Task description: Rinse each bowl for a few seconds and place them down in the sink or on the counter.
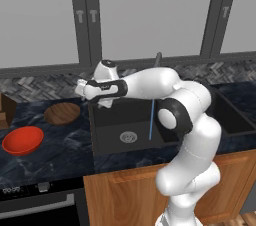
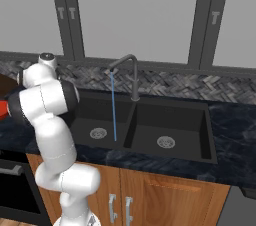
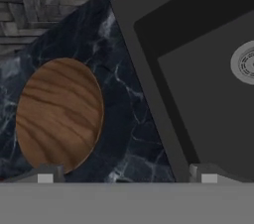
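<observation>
A home kitchen: a matte black double-basin sink (image 2: 150, 125) with a dark gooseneck faucet (image 2: 127, 72) running sits in a dark marbled stone counter (image 1: 55, 152), grey herringbone backsplash (image 2: 170, 84) behind, wooden cabinets (image 2: 165, 197) below.

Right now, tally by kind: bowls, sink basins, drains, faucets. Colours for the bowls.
Bowls: 2, a red bowl and a wooden bowl, both on the counter left of the sink
Sink basins: 2
Drains: 2, left drain and right drain
Faucets: 1, the faucet, water running
Total: 7
</observation>
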You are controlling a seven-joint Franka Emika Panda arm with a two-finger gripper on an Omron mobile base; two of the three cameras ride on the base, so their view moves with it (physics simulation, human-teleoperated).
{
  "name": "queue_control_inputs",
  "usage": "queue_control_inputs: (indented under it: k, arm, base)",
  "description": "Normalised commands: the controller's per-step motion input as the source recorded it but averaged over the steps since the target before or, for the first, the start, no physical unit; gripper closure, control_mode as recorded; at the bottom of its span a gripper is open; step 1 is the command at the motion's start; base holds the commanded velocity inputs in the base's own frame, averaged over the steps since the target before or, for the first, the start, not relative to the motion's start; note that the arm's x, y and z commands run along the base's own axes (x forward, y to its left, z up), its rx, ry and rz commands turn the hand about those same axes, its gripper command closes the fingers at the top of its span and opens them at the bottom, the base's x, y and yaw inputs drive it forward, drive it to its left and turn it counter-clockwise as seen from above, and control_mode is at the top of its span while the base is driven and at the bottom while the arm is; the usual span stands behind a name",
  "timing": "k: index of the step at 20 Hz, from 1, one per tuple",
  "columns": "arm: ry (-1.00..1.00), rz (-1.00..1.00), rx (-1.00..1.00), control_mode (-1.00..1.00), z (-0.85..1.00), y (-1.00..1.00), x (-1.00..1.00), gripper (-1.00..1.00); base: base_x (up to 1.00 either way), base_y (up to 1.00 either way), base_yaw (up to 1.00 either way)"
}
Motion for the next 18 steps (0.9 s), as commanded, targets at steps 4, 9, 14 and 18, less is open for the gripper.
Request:
queue_control_inputs:
  k: [4,9,14,18]
  arm:
    - [0.0,-0.01,0.0,-1.0,-0.17,0.12,0.03,-1.0]
    - [0.0,-0.01,0.01,-1.0,-0.19,0.11,0.04,-1.0]
    - [0.0,-0.01,0.01,-1.0,-0.18,0.14,0.08,-1.0]
    - [0.0,-0.01,0.03,-1.0,-0.19,0.13,0.14,-1.0]
  base:
    - [0.0,0.0,0.0]
    - [0.0,0.0,0.0]
    - [0.0,0.0,0.0]
    - [0.0,0.0,0.0]
